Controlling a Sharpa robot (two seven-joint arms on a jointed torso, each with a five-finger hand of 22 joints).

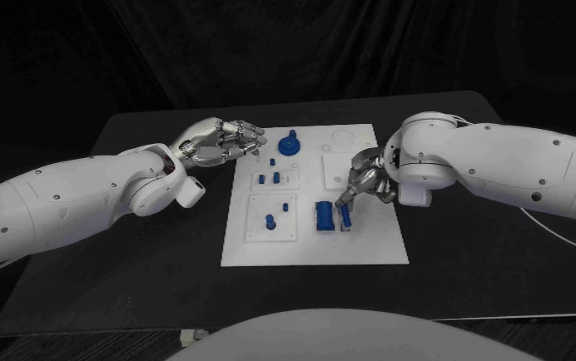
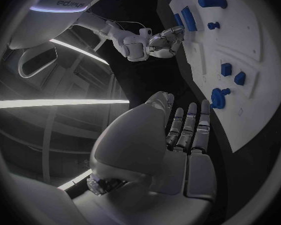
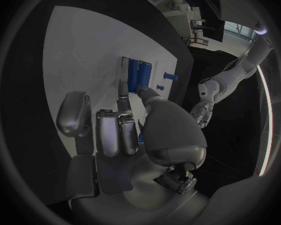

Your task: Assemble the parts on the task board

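Right hand (image 1: pixel 363 180) low over white board (image 1: pixel 372 240) at mid-table, fingertips pinching slim blue part (image 1: pixel 345 215) beside blue cylinder (image 1: pixel 324 215) in near recess, probably to seat it. Left hand (image 1: pixel 222 141) parked at board's far left corner, fingers loosely curled, holding nothing, apparently kept clear of the work. Counted on board: one knobbed piece (image 1: pixel 288 142) at far end, about five small pegs (image 1: pixel 271 221) in left recesses, exact count uncertain.
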